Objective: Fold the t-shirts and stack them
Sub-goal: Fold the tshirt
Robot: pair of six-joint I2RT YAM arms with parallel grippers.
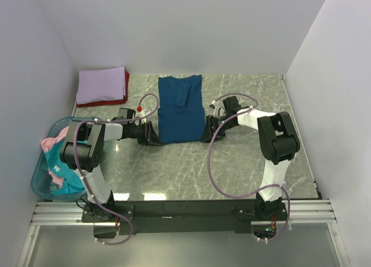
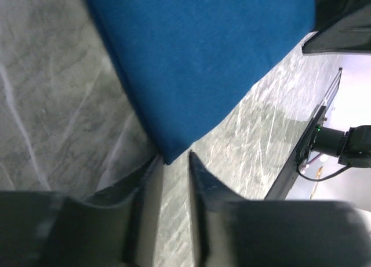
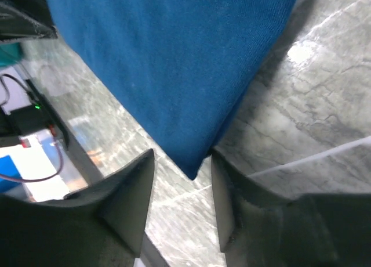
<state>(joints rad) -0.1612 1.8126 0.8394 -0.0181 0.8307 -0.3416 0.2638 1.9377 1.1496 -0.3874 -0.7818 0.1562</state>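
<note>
Counted two claws and five t-shirts. Saw one dark blue t-shirt [image 1: 179, 107] lying flat on the grey table [image 1: 243, 162], folded into a long strip, right between the two claws. Found the left claw [image 2: 174, 155] low at the near left corner of that shirt, fingers only a little apart, with the corner tip just in front of the gap. Could see bare table between those fingers, so no pinch there. Found the right claw [image 3: 182, 157] at the near right corner, fingers wide apart, with the corner poking in between the tips and not squeezed. Spotted one lavender t-shirt [image 1: 101, 84], folded, far past the left claw, lying on top of one folded red t-shirt [image 1: 126, 87]. Noticed one see-through blue basket [image 1: 40, 188] back behind the left claw, off to its outer side. Held one teal t-shirt [image 1: 55, 155] and one pink t-shirt [image 1: 51, 142], both bunched up inside.
</note>
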